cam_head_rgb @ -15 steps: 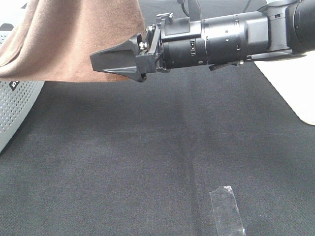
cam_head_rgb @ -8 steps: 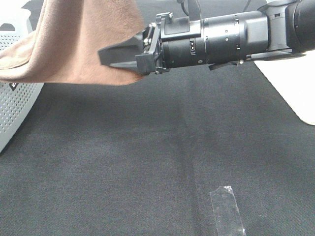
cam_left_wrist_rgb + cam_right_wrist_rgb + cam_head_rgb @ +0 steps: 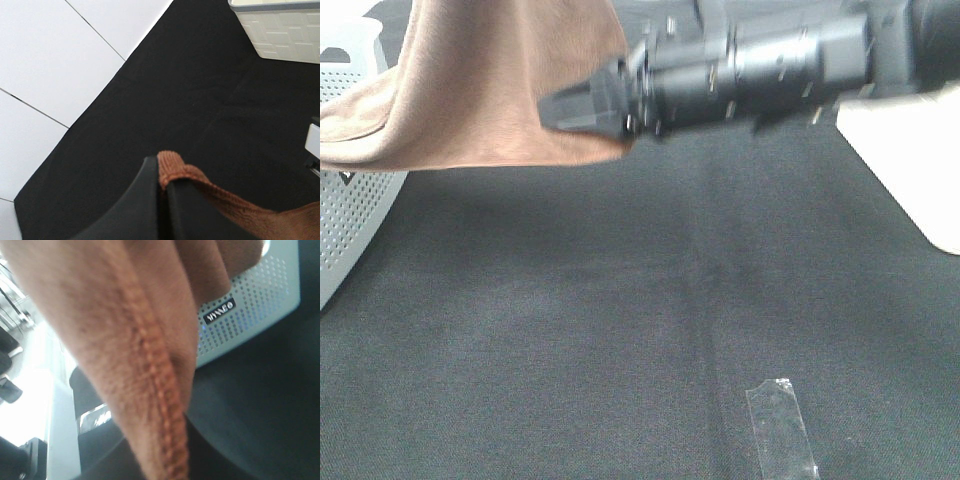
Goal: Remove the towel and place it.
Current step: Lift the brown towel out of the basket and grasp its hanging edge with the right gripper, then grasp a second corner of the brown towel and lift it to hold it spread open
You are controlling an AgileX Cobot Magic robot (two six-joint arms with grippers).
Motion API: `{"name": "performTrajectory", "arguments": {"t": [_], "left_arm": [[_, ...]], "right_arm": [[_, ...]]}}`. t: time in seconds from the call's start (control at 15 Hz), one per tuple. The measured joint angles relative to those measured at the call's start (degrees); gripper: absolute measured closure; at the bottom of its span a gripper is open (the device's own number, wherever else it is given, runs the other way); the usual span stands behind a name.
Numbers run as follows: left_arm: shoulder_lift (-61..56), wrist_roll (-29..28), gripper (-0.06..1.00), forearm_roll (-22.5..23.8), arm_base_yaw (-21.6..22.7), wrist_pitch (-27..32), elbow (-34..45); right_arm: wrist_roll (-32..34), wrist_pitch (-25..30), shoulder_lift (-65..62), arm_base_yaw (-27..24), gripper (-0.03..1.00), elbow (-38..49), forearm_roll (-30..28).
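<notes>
The reddish-brown towel (image 3: 490, 90) hangs at the upper left of the exterior high view, held up in front of a white basket. My right gripper (image 3: 555, 108) reaches in from the right, blurred, and is shut on the towel's lower right edge. In the right wrist view the towel (image 3: 125, 340) fills most of the picture, its stitched hem running down toward the jaws. In the left wrist view my left gripper (image 3: 162, 187) is shut on a folded corner of the towel (image 3: 210, 192), held above the black mat. The left gripper is out of the exterior high view.
A white perforated basket (image 3: 350, 210) stands at the left edge, also seen with its label as the basket (image 3: 250, 310) in the right wrist view. A strip of clear tape (image 3: 780, 425) lies on the black mat (image 3: 620, 300). A white surface (image 3: 910, 170) borders the right.
The right gripper's jaws have closed on the towel's edge. The arm has then shifted slightly right and up, and the towel's lower edge has risen with it.
</notes>
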Motion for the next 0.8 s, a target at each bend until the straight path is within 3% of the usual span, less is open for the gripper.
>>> {"name": "performTrajectory", "arguments": {"t": [0.2,0.27,0.33,0.4,0.53,0.8], "left_arm": [[0.0,-0.4,0.94,0.6,0.0,-0.8,0.0],[0.0,-0.4,0.94,0.8,0.0,-1.6,0.0],[0.0,-0.4,0.94,1.0,0.0,-1.9,0.0],[0.0,-0.4,0.94,1.8,0.0,-4.1,0.0],[0.0,-0.3,0.94,3.7,0.6,-8.9,0.0],[1.8,-0.2,0.94,4.4,7.3,-21.0,0.0]], "right_arm": [[31.6,0.1,-4.2,0.0,0.97,-10.3,-27.4],[47.3,4.1,-4.8,0.0,0.97,-17.8,-44.2],[51.6,5.8,-4.8,0.0,0.97,-20.6,-49.3],[60.3,9.5,-4.8,0.0,0.97,-28.4,-61.5],[65.4,11.4,-4.8,0.0,0.97,-38.2,-72.6],[66.7,12.2,1.0,0.0,0.97,-57.2,-85.8]]}}
